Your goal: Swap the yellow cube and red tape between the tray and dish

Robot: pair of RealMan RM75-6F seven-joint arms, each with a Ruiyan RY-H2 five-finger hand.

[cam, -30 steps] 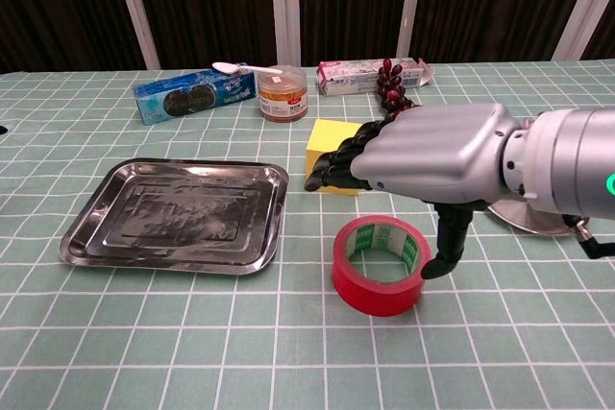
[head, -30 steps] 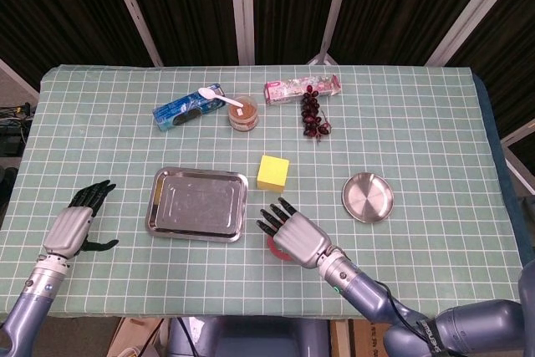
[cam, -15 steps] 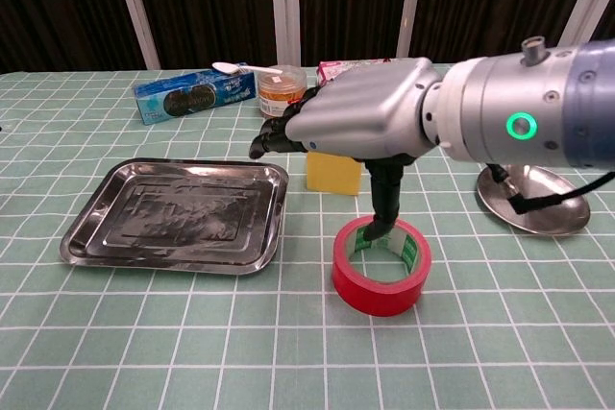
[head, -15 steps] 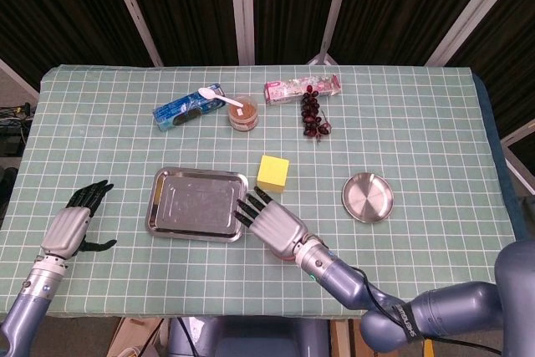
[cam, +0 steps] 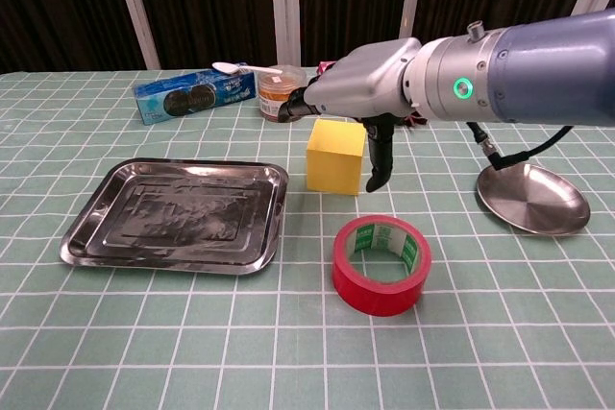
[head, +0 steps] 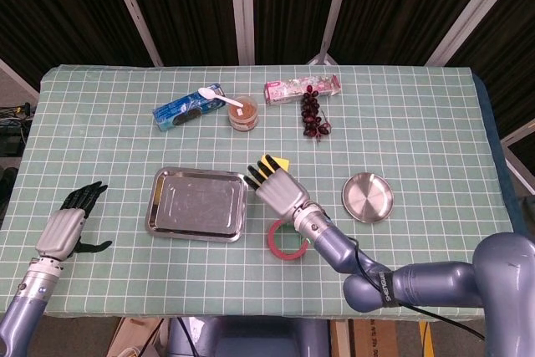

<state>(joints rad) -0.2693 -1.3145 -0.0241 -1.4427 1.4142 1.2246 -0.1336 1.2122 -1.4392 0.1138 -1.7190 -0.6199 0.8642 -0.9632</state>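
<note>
1. The bench (head: 418, 106) carries a green cloth ruled in a white grid, and everything stands on it.
2. The right robot hand (cam: 370, 93) hangs palm down over the yellow cube, its fingers stretched out toward the far-left side and its thumb pointing down just beside the cube's right face. It has hold of nothing; whether the thumb touches the cube cannot be told.
3. The metal tray (cam: 178, 215) lies on the left half of the bench, with nothing in it.
4. The left robot hand (head: 67, 227) rests near the left front edge of the bench, well apart from the tray, fingers apart and grasping nothing.
5. The steel dish (cam: 533, 198) sits to the right, also bare inside.
6. The yellow cube (cam: 334, 156) stands on the cloth between tray and dish, just beside the tray's far-right corner.
7. The red tape (cam: 381, 264) lies flat on the cloth in front of the cube, apart from it and near the tray's right edge.
8. Along the far side lie a blue biscuit packet (head: 187, 107), a pink packet (head: 292, 89), a small jar (head: 243, 113) with a white spoon (head: 216, 96) across packet and jar, and a bunch of dark grapes (head: 313, 112).
</note>
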